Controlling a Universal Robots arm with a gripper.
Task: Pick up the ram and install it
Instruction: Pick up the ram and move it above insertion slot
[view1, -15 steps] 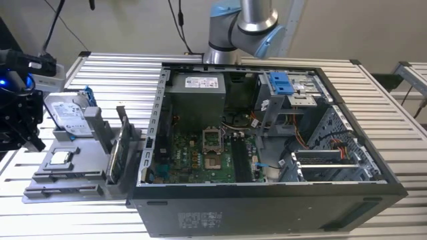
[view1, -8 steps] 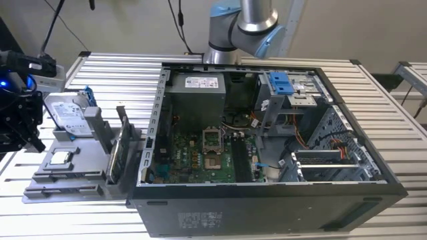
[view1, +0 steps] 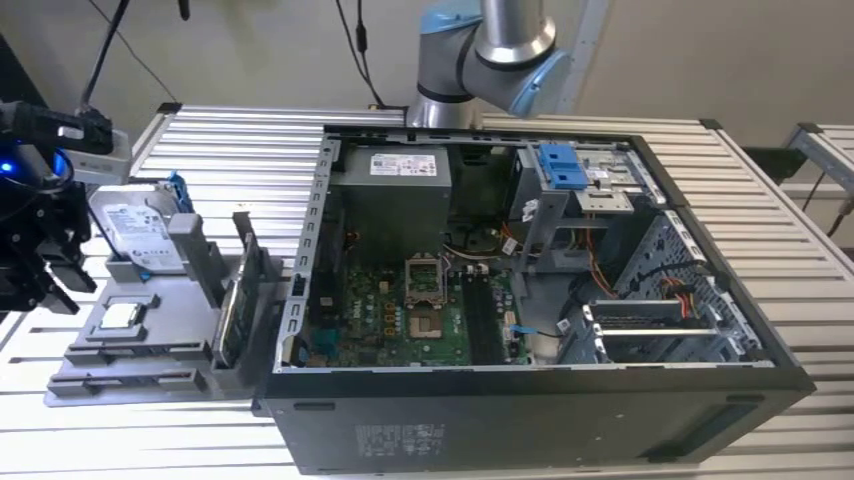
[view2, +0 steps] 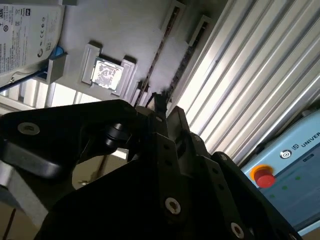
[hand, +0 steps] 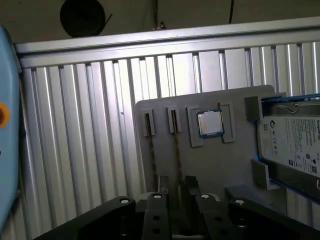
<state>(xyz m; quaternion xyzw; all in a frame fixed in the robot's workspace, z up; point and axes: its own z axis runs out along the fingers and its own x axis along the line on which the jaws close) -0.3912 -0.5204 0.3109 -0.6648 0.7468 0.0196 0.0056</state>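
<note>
Two ram sticks stand on edge in narrow slots of a grey holder tray (hand: 235, 170). In the first wrist view they are thin dark strips, one (hand: 176, 145) running in between my fingertips and the other (hand: 148, 145) beside it. They also appear in the second wrist view (view2: 167, 35). My black gripper (hand: 179, 192) hovers well above the tray, open, with nothing in it. In the exterior view the gripper (view1: 56, 290) hangs at the far left, over the tray's outer edge (view1: 80, 385).
The tray also carries a processor chip (hand: 210, 123), a silver hard drive in a blue frame (view1: 134, 228) and an upright green card (view1: 243, 290). The open computer case (view1: 534, 420) fills the middle, motherboard (view1: 387, 320) exposed. A pale blue pendant with a red button (view2: 263, 176) lies nearby.
</note>
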